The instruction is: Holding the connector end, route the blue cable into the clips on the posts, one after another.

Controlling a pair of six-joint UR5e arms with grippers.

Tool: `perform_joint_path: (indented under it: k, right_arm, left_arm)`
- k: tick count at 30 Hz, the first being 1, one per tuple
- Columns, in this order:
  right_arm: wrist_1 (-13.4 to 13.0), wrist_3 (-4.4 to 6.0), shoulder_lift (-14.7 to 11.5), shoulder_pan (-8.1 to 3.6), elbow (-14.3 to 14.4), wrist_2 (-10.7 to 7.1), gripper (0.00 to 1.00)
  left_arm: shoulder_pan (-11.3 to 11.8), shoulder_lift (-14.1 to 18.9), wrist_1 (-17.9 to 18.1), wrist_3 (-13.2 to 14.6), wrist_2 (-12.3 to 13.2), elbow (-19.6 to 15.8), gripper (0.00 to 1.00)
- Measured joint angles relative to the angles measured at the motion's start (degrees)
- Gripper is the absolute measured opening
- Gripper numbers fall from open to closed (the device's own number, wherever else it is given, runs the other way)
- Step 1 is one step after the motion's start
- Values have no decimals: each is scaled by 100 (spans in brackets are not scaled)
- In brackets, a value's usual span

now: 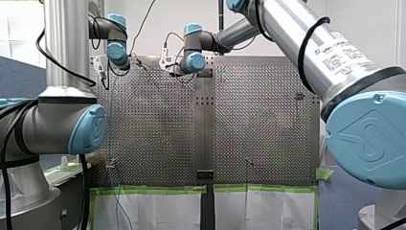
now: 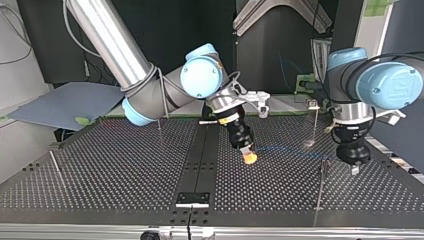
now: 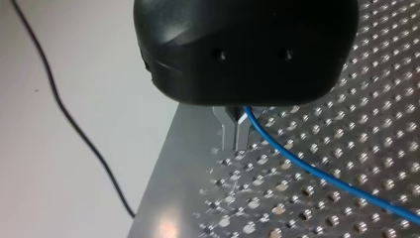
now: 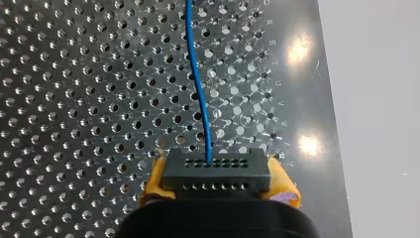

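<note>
right wrist view: my right gripper (image 4: 218, 184) is clamped on the black connector (image 4: 216, 170), with its yellow pads (image 4: 283, 186) pressed to the connector's two ends. the blue cable (image 4: 197, 79) leaves the connector's face and runs ahead, away from the gripper, over the perforated table (image 4: 74, 99).

left wrist view: my left gripper (image 3: 235, 133) hangs high over the table near its edge. the cable comes out from under its black body and runs off across the holes. whether this gripper pinches the cable cannot be told.

top view: my right gripper tilts down near the table's middle, its tip well above the surface. my left gripper stands upright at the view's right, well apart from it, with a faint blue streak of cable between the two. a thin post (image 2: 320, 186) stands just beside my left gripper, and a second post (image 2: 315, 125) rises behind it.

front view: both grippers sit at the table's far end. a thin blue line runs past a near post (image 1: 112, 163) and over the green tape (image 1: 148, 190) at the table's edge.
</note>
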Motion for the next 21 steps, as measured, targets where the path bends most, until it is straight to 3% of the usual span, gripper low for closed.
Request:
perform_joint_path:
  k: [10,21]
  right_arm:
    - [-88,-31,8,-39,-33,-107,0]
    - [-115,-33,91,-42,-276,-270,0]
  left_arm:
    - [182,-120,184,-140,368,0,0]
    - [248,-188,385,-455,807,132,0]
